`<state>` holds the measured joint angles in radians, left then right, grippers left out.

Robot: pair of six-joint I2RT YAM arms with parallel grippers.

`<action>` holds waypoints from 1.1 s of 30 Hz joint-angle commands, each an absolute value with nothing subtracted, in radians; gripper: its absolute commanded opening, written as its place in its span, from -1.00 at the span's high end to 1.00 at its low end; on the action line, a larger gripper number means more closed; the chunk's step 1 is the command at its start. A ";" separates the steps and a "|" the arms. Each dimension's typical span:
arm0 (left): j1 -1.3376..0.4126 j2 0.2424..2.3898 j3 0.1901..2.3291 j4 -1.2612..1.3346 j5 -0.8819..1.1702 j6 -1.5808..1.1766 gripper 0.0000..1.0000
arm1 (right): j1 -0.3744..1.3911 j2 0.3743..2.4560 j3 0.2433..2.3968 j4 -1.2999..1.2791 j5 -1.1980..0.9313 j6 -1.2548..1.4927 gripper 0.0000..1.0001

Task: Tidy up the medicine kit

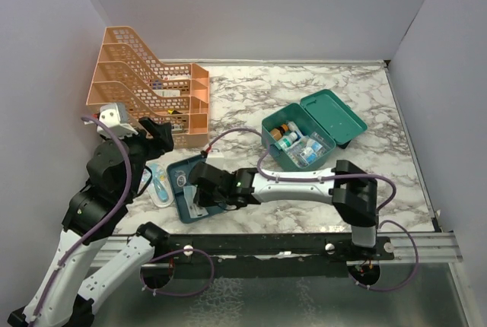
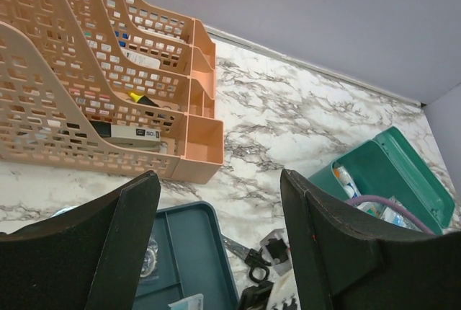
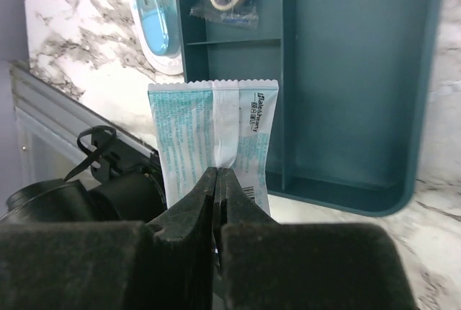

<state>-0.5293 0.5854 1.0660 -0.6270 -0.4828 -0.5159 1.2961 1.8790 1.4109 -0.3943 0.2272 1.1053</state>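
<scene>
While pinching limp teal-and-white paper sachet (image 3: pixel 212 133) in right gripper (image 3: pixel 217 173), left gripper (image 2: pixel 218 176) released, take probably rigid, rounded teal plastic-look medicine kit (image 1: pixel 333 118) by rim.

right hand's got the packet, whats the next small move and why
Probably lay the packet down in the tray and open the right hand. The right hand is shut on the packet's end at the tray's near edge, and the kit stands open with bottles inside.
</scene>
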 commanded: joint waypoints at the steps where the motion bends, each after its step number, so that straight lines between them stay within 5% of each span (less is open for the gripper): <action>1: -0.525 0.567 1.087 -0.664 -0.510 -0.490 -0.41 | 1.319 1.991 1.481 -0.405 0.237 1.174 0.98; 33: -0.525 0.576 1.012 -0.670 -0.495 -0.536 -0.41 | 1.322 2.168 1.645 -0.585 0.346 1.005 0.98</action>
